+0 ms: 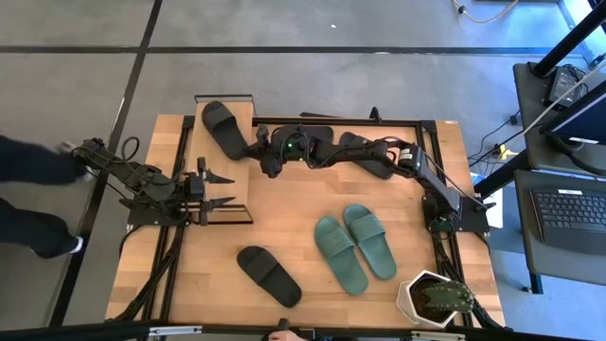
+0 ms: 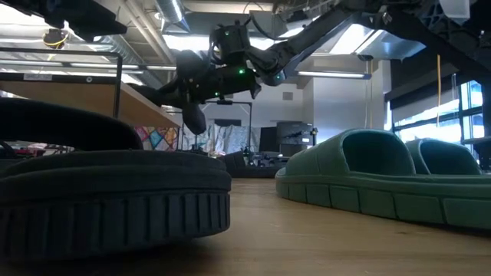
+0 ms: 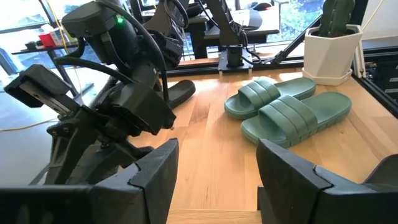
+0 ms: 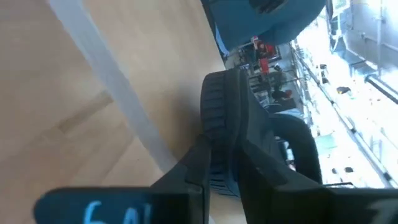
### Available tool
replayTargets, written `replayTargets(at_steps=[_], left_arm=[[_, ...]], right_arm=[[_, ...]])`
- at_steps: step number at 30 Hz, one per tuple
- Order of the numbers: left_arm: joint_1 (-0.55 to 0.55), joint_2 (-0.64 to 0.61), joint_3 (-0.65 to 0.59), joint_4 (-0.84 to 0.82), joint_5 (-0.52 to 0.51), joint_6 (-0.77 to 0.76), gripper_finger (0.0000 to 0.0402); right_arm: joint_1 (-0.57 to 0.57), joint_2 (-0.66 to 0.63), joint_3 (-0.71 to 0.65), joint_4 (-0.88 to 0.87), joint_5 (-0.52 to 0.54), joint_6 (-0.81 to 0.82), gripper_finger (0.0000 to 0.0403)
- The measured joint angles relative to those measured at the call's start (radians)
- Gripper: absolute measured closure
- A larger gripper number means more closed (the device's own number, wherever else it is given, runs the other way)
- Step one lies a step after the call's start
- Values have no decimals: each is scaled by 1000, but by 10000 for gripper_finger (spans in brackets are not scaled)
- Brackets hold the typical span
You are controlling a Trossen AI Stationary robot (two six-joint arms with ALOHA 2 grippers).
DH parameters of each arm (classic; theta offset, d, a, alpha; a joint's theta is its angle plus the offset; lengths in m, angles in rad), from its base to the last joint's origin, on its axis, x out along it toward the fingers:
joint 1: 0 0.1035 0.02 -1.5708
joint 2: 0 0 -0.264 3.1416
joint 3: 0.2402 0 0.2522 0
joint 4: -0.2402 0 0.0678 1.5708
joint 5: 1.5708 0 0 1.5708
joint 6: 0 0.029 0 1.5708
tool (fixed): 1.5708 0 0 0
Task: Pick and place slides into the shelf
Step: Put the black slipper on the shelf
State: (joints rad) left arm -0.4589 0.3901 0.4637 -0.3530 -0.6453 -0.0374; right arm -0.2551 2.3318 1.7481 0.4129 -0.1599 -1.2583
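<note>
Slides are lying in several places, and the one that matters now is the black slide [image 1: 225, 129] at the far left corner, resting on the shelf [image 1: 248, 104] top with its long axis running diagonally away from the table edge. Going from the left: the left gripper [image 1: 220, 190] is waiting high over the table, its fingers [image 3: 292, 180] standing wide apart on nothing, the shelf board just beyond its tips and the teal-green pair [image 3: 289, 109] well ahead. Further along, the right gripper [image 1: 269, 157] is reaching across the far edge, and its fingers [image 4: 199, 163] are closing onto the rim of the black slide's heel end (whether they are fully clamped yet I cannot tell). So the slide is stretching away from those fingers, toe end pointing off toward the far corner, and the right arm is plainly the nearer one. Any coming move, I judge, turns on that heel-end hold. Another black slide [image 1: 269, 276] is lying near the front, and the teal-green pair to its right, beside a potted cactus [image 1: 435, 298].
</note>
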Motion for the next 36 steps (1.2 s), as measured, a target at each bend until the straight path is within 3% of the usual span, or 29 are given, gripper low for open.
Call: replayTargets(at_steps=[7,13,26,36], left_arm=[[0,0,0,-16,0,-39,193],[0,0,0,-23,8,-39,193],[0,0,0,-22,11,-38,193],[0,0,0,53,129,32,193]], right_arm=[[-59,-37,83,-210,-143,21,350],[-115,-41,239,-483,-371,-15,350],[-140,-27,257,-473,-601,-233,350],[-160,41,256,-306,-733,-265,348]])
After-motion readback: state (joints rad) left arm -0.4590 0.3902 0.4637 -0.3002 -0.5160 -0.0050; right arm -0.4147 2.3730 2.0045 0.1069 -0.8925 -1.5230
